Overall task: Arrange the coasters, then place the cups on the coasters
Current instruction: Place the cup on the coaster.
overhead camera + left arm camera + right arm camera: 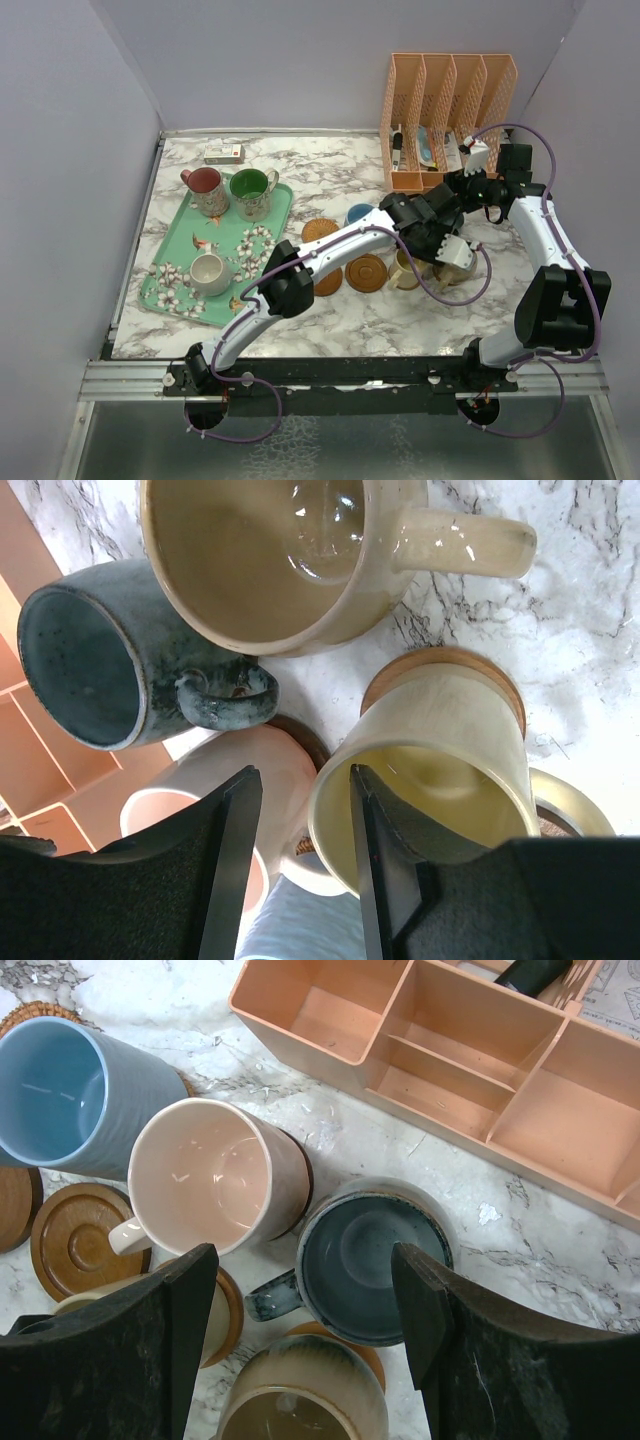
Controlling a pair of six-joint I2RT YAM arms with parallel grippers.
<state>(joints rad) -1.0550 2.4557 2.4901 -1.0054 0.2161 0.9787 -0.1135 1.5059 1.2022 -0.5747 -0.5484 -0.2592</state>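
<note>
In the left wrist view my left gripper (302, 810) is open astride the rim of the yellow cup (440, 740), one finger inside and the other apart outside. That cup stands on a coaster (470, 660). The tan cup (260, 550), dark grey-teal cup (90, 670) and pink cup (250, 770) crowd round it. My right gripper (305, 1310) hangs wide open above the dark grey-teal cup (370, 1260), holding nothing. A blue cup (70, 1090) and a bare coaster (80, 1240) lie to the left. Red (205, 185), green (250, 190) and cream (208, 272) cups stand on the tray.
The mint floral tray (170, 250) lies at the left. Bare coasters (366, 272) (320, 230) sit mid-table. An orange desk organizer (450, 100) stands at the back right, close behind the cups. A small white box (223, 153) lies at the back.
</note>
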